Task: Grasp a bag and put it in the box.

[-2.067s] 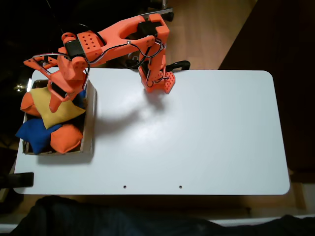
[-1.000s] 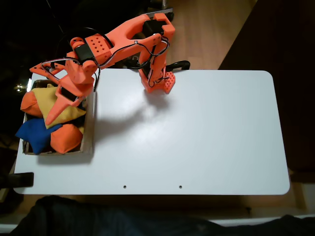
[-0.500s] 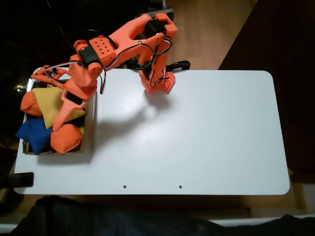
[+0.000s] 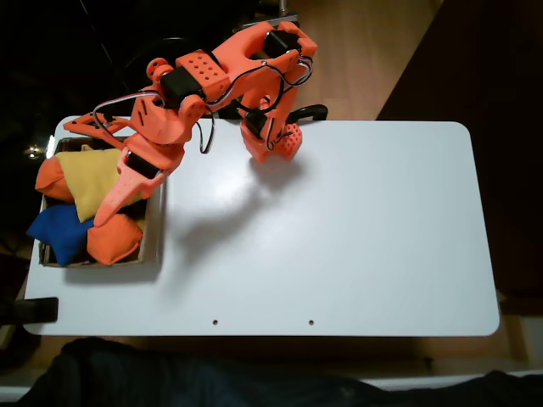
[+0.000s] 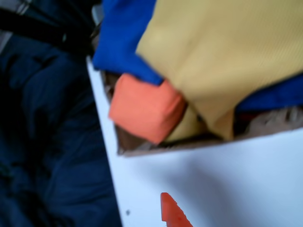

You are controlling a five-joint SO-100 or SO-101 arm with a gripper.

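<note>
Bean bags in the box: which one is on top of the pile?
The yellow bag lies on top, overlapping the blue and orange ones.

bag [image 4: 85, 174]: plain yellow
box [image 4: 154, 222]: brown cardboard
orange bean bags [image 4: 114, 240]: plain orange, 2 seen in fixed view
blue bean bag [image 4: 58, 233]: solid royal blue
arm [image 4: 216, 72]: orange, black motors
table [image 4: 339, 229]: white

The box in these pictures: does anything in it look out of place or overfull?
Somewhat overfull. In the box, the yellow bag lies on top of the orange bags and the blue bag; some bulge over its walls. Nothing has spilled onto the table.
</note>
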